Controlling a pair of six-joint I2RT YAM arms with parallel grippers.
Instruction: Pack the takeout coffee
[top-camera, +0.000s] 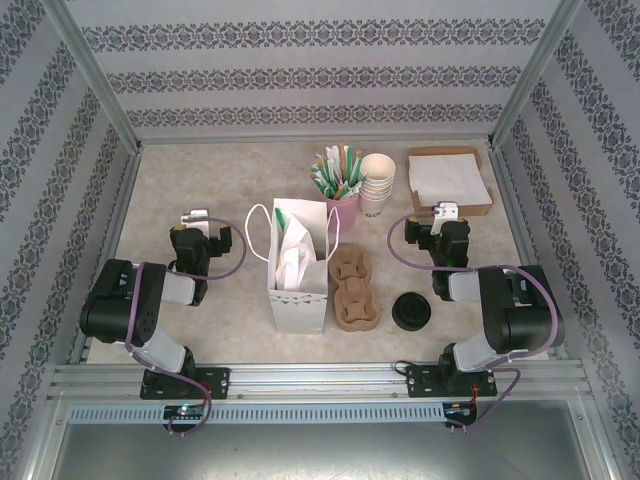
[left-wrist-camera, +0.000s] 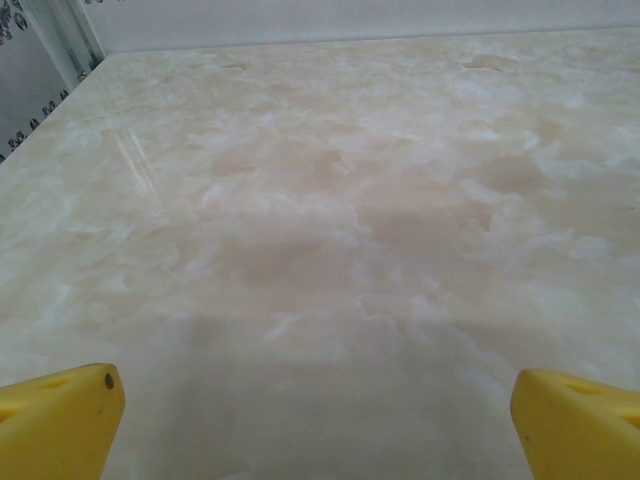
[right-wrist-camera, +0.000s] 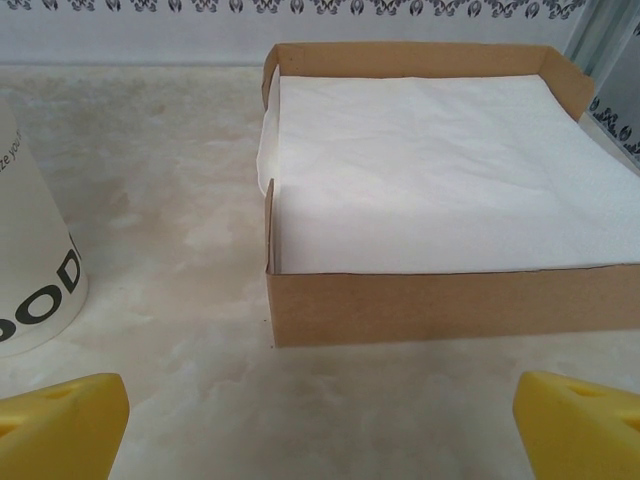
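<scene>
Cup carrier (top-camera: 352, 290) lies flat, long axis 12-to-6, at 3 o'clock of the upright bag (top-camera: 297, 270). Right wrist view shows the napkin box (right-wrist-camera: 430, 305) close up. Left claw (left-wrist-camera: 318, 425) and right claw (right-wrist-camera: 320, 425) are released and empty.

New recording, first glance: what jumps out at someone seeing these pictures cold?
A white paper bag stands open mid-table, a brown cup carrier lying just right of it and black lids beyond that. At the back sit a pink cup of sticks, stacked paper cups and a cardboard tray of napkins, facing the open right claw.
</scene>
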